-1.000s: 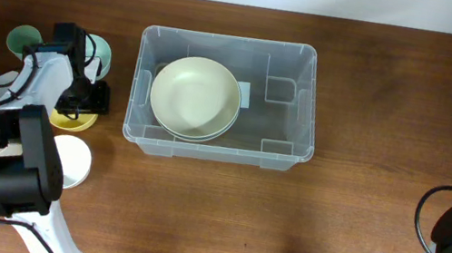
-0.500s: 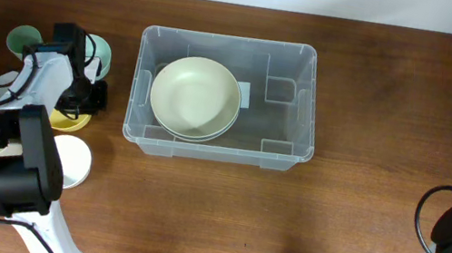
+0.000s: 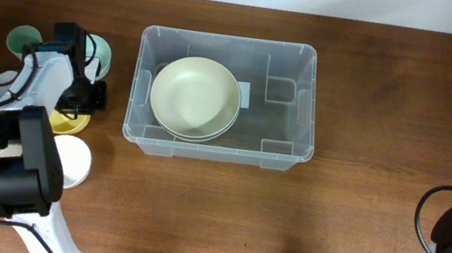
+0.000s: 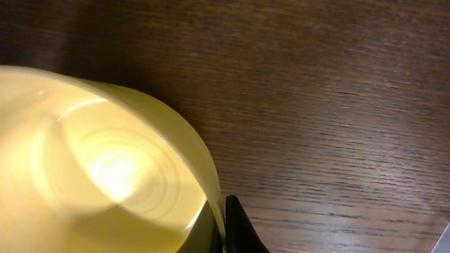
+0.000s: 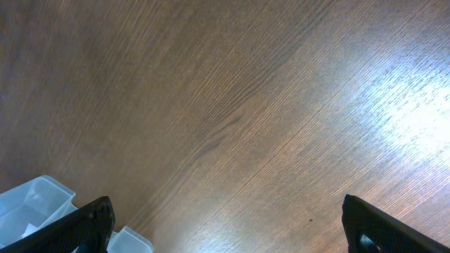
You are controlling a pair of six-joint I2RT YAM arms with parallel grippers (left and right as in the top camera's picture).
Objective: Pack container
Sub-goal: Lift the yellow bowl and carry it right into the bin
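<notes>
Dark brown wood grain covers the counter [image 3: 362, 195] across the whole working area. We locate the container [image 3: 292, 119] at the middle of the counter, toward the far edge. It stands upright with its long side running left to right. Its left half holds a cream bowl [image 3: 195, 96], and we see the rim of a second bowl just under it. A white label [image 3: 244, 95] on the container base shows at the right edge of the bowl. The right half of the base is bare.

We find the left tool [image 3: 88, 96] to the left of the container and apart from it. The left tool is pressed together on the rim of a yellow bowl [image 3: 68, 123]. In the left wrist view, one black finger [image 4: 240, 230] sits against the outside of the rim. The yellow bowl fills the left part of that view, with bare counter to its right.

Around the left arm we note a green cup [image 3: 22, 39], a pale green cup [image 3: 102, 54] and a white bowl [image 3: 73, 161]. All three stand on the counter.

We see the right tool [image 5: 226, 226] spread wide over bare wood, with nothing between its tips. One corner of the container shows at the lower left of the right wrist view.
</notes>
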